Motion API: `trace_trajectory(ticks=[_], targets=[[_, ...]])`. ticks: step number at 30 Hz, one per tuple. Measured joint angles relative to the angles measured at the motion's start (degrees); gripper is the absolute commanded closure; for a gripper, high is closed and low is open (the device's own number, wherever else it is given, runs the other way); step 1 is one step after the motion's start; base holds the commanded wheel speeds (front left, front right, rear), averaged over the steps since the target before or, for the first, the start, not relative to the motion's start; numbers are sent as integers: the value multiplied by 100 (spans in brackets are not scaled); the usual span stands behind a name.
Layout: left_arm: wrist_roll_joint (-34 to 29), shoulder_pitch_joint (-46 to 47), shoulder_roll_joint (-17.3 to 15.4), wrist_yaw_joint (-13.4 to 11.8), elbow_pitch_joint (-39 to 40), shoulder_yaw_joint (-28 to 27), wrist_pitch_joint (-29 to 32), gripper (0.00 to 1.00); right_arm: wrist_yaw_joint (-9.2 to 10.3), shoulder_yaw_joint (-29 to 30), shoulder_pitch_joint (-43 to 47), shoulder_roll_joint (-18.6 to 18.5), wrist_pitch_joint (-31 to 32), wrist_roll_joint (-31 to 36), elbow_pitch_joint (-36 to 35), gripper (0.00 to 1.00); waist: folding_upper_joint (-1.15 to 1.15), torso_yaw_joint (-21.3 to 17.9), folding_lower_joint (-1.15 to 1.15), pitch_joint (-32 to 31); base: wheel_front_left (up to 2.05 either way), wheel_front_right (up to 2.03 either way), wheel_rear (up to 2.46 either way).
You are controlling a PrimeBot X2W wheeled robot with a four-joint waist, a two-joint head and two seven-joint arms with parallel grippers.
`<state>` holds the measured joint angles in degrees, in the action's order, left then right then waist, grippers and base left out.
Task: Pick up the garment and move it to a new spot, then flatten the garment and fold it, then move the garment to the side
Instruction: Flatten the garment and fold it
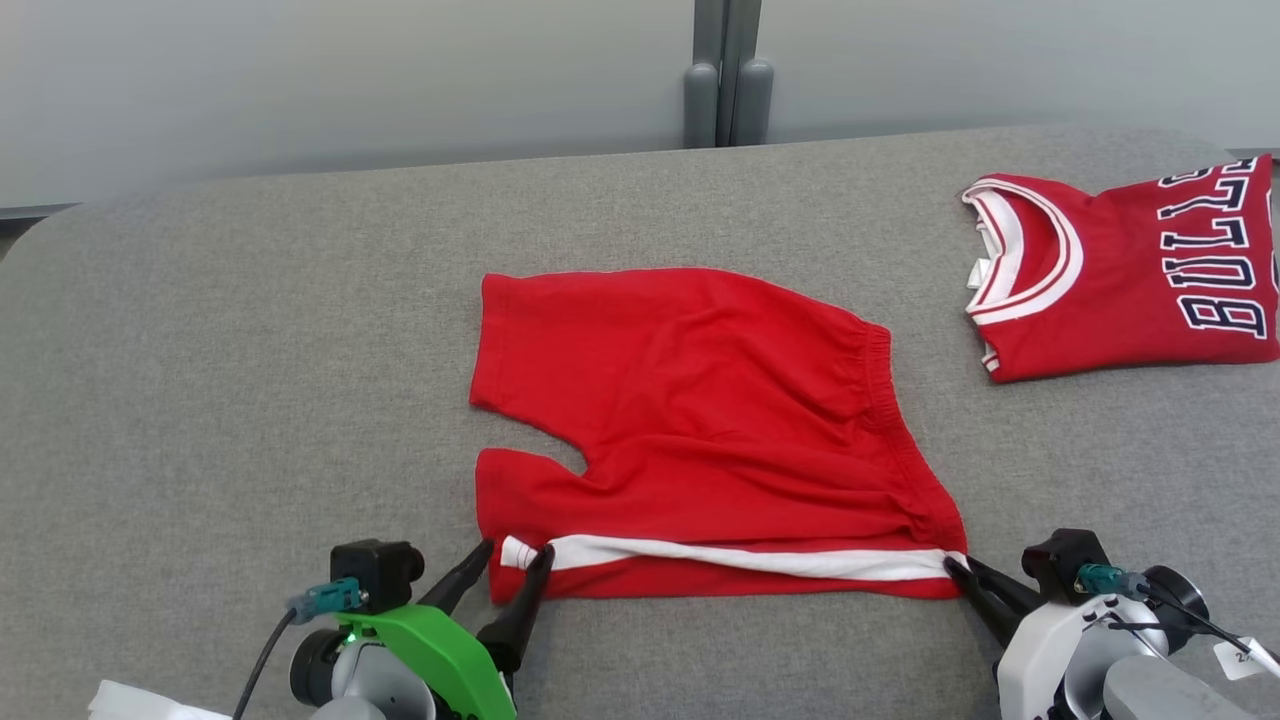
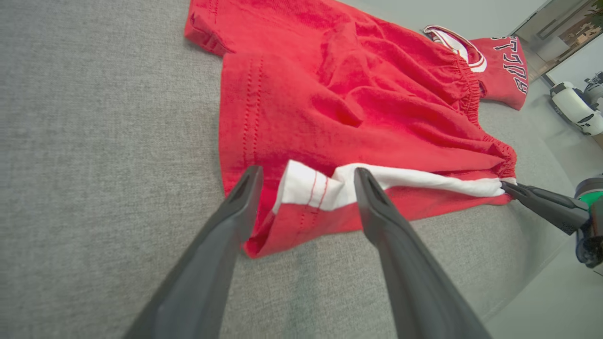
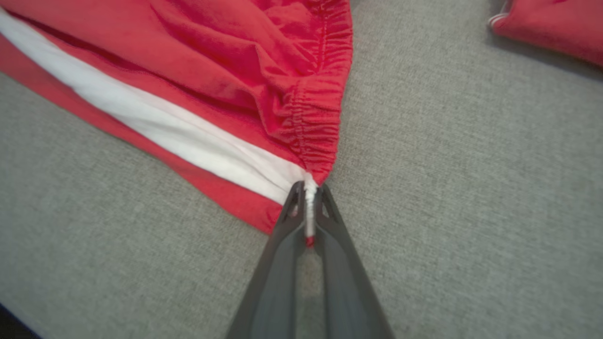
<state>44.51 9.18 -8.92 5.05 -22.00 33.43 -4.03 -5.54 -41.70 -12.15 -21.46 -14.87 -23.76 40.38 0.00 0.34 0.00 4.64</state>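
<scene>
The shorts (image 1: 700, 400) lay spread in the middle of the surface (image 1: 250, 350). They were red, with both legs pointing to the robot's left and the gathered waistband (image 1: 880, 400) to its right. The cloth was wrinkled, mostly toward the waistband. A white stripe (image 1: 740, 555) ran along the near edge from the near leg's hem to the waistband corner. A narrow band of red showed below it.

The left fingers (image 2: 381, 221) stood wide apart at the hem end of that stripe. One tip was by the outer edge of the hem and the other over the white cloth. Nothing was gripped between them, and whether the tips touched the cloth could not be told.

The right fingers (image 3: 278, 263) were closed on the waistband corner where the stripe ended. A thin fold of white cloth was pinched between their tips, and the corner was drawn to a point there.

A folded red jersey (image 1: 1130, 270) with white neck trim and dark lettering lay at the far right of the surface, well apart from the shorts.

A grey post (image 1: 728, 75) stood behind the surface against a pale wall.
</scene>
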Motion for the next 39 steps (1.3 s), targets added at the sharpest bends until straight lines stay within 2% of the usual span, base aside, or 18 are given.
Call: trace_trajectory(ticks=[6,8,12,16,21,26,27,29,30,32,33,34,35,37,39], targets=[[12,-1,-69,0,64,24,145,1,-27,1,-30,25,-19,0,77,100,0,12,0,-1,0,0,0],[12,-2,-96,1,89,59,209,15,-44,9,-37,31,-22,-1,97,100,0,12,0,-1,0,0,0],[11,-2,-101,4,169,93,248,21,-45,31,-40,63,-24,-11,140,100,0,16,0,1,0,0,0],[3,-2,-99,5,218,200,309,39,-49,32,-60,79,-31,-18,179,100,0,17,0,4,0,0,0],[-70,-2,-108,5,222,277,399,53,-67,25,-101,101,-31,-18,218,100,0,2,0,12,0,0,0],[-261,-2,-209,-13,210,376,511,52,-99,20,-141,119,-31,-18,254,100,0,-21,0,18,0,0,0],[-268,-2,-234,-52,208,380,546,48,-99,20,-143,121,-31,-18,255,100,0,-24,0,19,0,0,0],[-282,-2,-293,-63,208,393,609,33,-99,21,-145,123,-31,-18,258,100,0,-27,0,21,0,0,0],[-301,-2,-314,-91,208,403,641,29,-99,22,-146,124,-31,-18,260,100,0,-27,0,23,0,0,0],[-344,-4,-336,-110,212,423,689,24,-100,26,-147,127,-31,-18,265,100,0,-26,0,25,0,0,0],[-344,-5,-343,-111,218,433,704,25,-100,29,-147,129,-31,-18,266,100,0,-24,0,27,0,0,0],[-344,-6,-344,-112,226,438,723,27,-100,32,-147,129,-31,-18,266,100,0,-21,0,29,0,0,0],[-344,-7,-345,-121,232,456,756,35,-100,33,-147,129,-31,-18,266,100,0,-18,0,31,0,0,0],[-346,-9,-347,-157,235,483,788,56,-100,35,-148,127,-31,-18,266,100,0,-15,0,32,0,0,0],[-369,-12,-355,-172,237,537,814,66,-100,38,-148,127,-31,-18,266,100,0,-9,0,36,0,0,0]])
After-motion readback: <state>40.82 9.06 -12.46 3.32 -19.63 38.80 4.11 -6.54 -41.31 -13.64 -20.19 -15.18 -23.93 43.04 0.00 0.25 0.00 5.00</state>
